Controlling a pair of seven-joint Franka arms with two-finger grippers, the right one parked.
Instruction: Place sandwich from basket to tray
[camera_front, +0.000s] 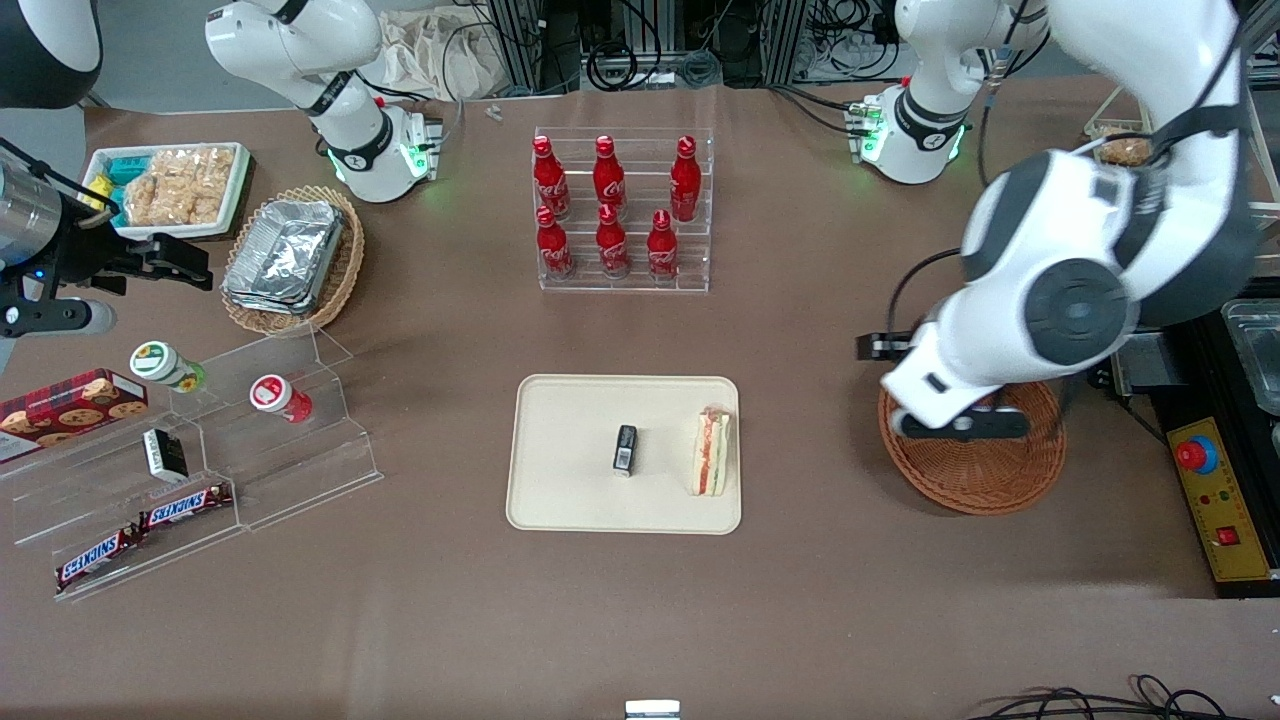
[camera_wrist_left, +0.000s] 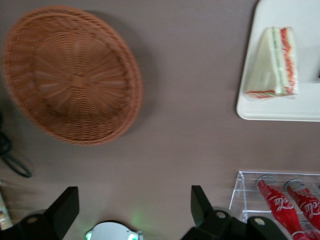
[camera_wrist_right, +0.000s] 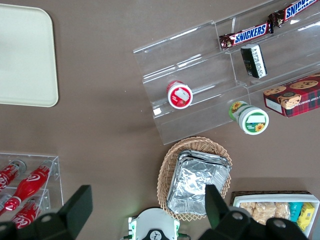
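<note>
The sandwich (camera_front: 712, 451) lies on the tray (camera_front: 560, 480), close to the tray edge that is nearest the basket (camera_front: 985, 475), and it looks like the job is almost done. Its long side runs from nearer the front camera to farther from it, along that tray edge. The red, orange and green filling faces toward the small black object (camera_front: 625, 449) in the middle of the tray, which sits apart from the sandwich. In the left wrist view the sandwich (camera_wrist_left: 272, 62) shows as a wedge, with its thin tip pointing away from the bottle rack (camera_wrist_left: 280, 200). The basket (camera_wrist_left: 72, 75) has nothing in it. The claw (camera_wrist_left: 132, 212) hangs up in the air above the worktop (camera_front: 800, 600), over the bare brown part between basket and tray, and its two fingers are spread wide with nothing between them. So the sandwich lies off to one side of the claw, toward the parked arm's end, and the basket lies off to the opposite side. I think the arm only needs to draw back now.
</note>
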